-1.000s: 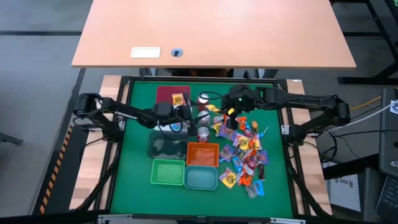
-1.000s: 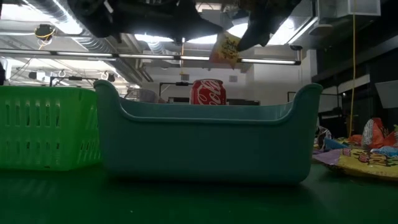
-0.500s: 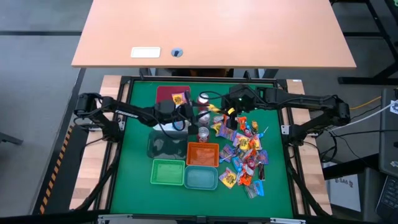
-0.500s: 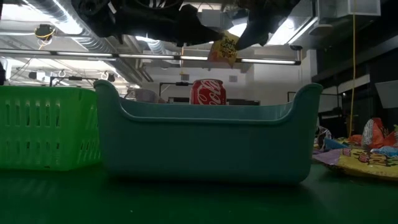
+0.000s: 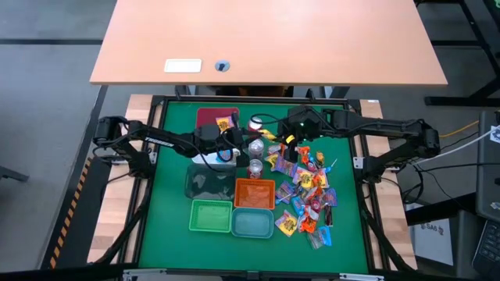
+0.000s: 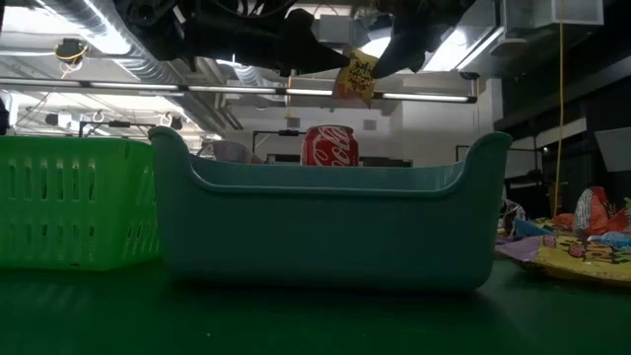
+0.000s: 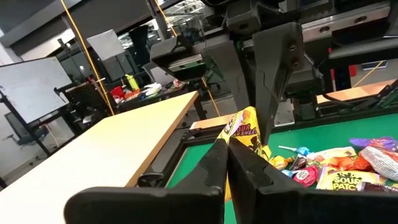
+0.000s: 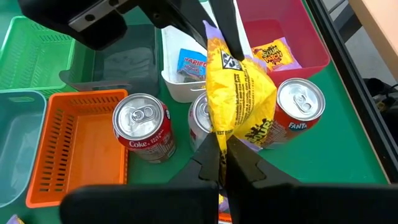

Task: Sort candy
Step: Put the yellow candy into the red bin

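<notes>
Both grippers pinch the same yellow candy bag (image 8: 239,93) in the air above the cans (image 8: 144,127), near the middle of the green tabletop (image 5: 172,156) toward its far edge. Right gripper (image 8: 221,146) is clamped on one end of the bag, left gripper (image 7: 227,144) pressed shut on the other. Candy pile (image 5: 308,195) lies along the right edge. Orange bin (image 5: 255,193), green bin (image 5: 211,216) and teal bin (image 5: 251,224) sit toward the near edge, red bin (image 8: 292,37) at the far edge with one yellow sweet (image 8: 273,53) inside.

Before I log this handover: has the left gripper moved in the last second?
Only slightly. In the high view the left gripper has stayed almost in place and shut on the yellow candy.
</notes>
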{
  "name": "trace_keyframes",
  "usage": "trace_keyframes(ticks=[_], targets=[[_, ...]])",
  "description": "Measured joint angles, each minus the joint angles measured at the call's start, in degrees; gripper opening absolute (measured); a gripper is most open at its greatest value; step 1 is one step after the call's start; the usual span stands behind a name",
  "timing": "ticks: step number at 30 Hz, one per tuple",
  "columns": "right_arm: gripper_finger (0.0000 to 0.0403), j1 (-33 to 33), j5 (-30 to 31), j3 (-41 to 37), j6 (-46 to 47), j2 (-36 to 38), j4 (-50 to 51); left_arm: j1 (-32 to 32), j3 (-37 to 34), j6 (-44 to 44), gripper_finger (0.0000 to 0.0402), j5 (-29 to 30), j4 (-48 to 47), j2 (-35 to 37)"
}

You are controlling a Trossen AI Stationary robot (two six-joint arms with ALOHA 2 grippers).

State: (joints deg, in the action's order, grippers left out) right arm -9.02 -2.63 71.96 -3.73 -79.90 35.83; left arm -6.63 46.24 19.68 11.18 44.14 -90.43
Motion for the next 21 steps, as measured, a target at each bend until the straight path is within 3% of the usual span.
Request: trace_keyframes(ticks=[14, 17, 21], targets=[[0.0007, 0.0, 0.02, 0.0, 0.48, 0.0, 0.0, 0.0, 0.0, -0.02, 0.0, 0.02, 0.0, 0.0], [0.0029, 0.0, 0.02, 0.0, 0.44, 0.0, -0.01, 0.0, 0.0, -0.08, 0.0, 0.02, 0.0, 0.0], [0.009, 0.0, 0.06, 0.0, 0.42, 0.0, -0.21, 0.0, 0.0, -1.28, 0.0, 0.03, 0.0, 0.0]])
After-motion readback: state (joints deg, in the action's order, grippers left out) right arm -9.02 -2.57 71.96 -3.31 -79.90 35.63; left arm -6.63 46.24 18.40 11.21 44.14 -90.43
